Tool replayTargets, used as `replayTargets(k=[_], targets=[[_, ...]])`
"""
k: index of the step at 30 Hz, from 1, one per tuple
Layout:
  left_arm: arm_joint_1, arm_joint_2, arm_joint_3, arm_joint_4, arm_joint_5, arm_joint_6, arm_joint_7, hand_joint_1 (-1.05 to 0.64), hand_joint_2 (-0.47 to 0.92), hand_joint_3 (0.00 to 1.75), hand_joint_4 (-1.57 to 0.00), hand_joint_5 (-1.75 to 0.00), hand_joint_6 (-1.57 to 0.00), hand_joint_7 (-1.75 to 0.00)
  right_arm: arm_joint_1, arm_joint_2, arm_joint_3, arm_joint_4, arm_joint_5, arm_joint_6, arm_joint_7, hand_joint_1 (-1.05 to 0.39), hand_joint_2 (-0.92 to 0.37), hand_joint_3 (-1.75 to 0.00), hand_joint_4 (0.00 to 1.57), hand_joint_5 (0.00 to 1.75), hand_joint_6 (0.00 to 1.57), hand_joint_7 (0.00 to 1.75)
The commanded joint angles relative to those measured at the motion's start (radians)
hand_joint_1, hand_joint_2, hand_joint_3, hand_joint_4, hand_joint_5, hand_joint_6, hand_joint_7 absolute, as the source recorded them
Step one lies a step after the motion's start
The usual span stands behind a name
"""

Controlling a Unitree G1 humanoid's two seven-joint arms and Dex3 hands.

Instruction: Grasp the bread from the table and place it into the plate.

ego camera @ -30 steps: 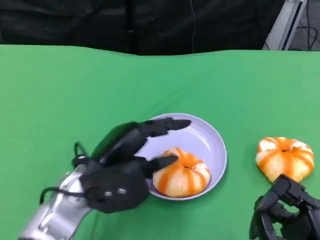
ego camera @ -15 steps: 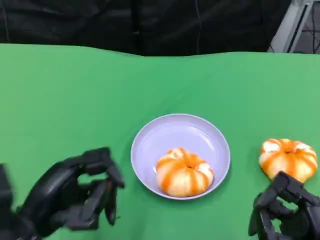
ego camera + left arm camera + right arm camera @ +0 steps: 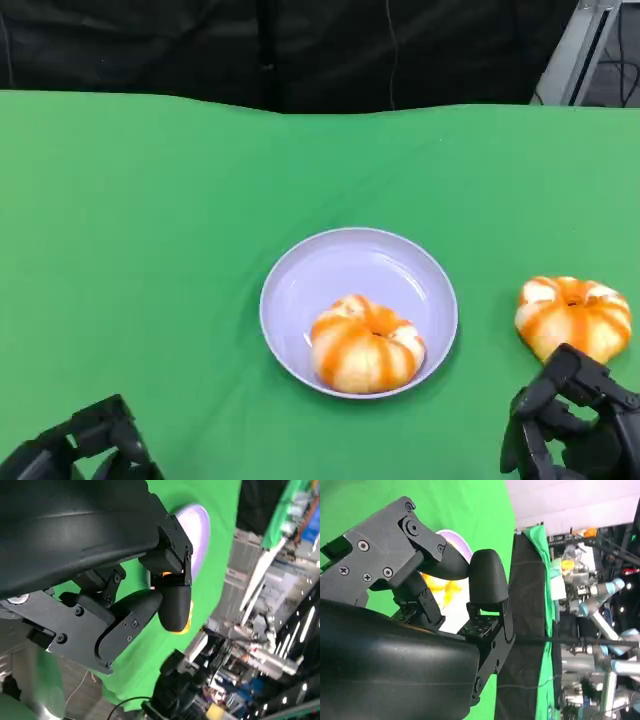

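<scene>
Orange-striped bread (image 3: 572, 316) on the table lies right of the plate (image 3: 325, 270), just beyond the right hand (image 3: 570, 425), whose empty fingers curl inward.

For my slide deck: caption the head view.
One bread in the plate, another bread on the green table.

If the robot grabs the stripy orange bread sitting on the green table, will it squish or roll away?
The bread on the table looks puffy and rounded, so it would probably squish a bit under a tight squeeze. It seems light for its size. It sits on a flattish bottom, so a push would more likely slide it over the green cloth than roll it. The right hand is just in front of it.
</scene>
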Motion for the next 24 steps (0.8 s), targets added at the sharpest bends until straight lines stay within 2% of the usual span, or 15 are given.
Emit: replayTargets(k=[1,6,24], targets=[[-0.022,0.0,0.021,0.006,0.009,-0.005,-0.014,-0.18,0.78,0.78,-0.88,-1.75,-0.74,-1.75,0.006,-0.009,-0.007,-0.002,0.018,-0.004,0.007,-0.13,-0.48,-1.33,0.89,1.75,0.77,1.62],[-0.019,-0.002,0.025,-0.015,-0.006,0.042,-0.002,-0.16,0.78,0.78,-0.89,-1.75,-0.75,-1.75,0.008,-0.005,-0.006,0.0,0.009,-0.016,0.003,-0.13,-0.49,-1.32,0.88,1.75,0.78,1.61],[-0.028,-0.016,0.031,-0.052,0.011,0.066,0.018,-0.17,0.75,0.84,-0.89,-1.75,-0.74,-1.75,0.021,-0.011,-0.006,-0.018,0.014,-0.008,0.008,-0.14,-0.49,-1.32,0.88,1.75,0.77,1.61]])
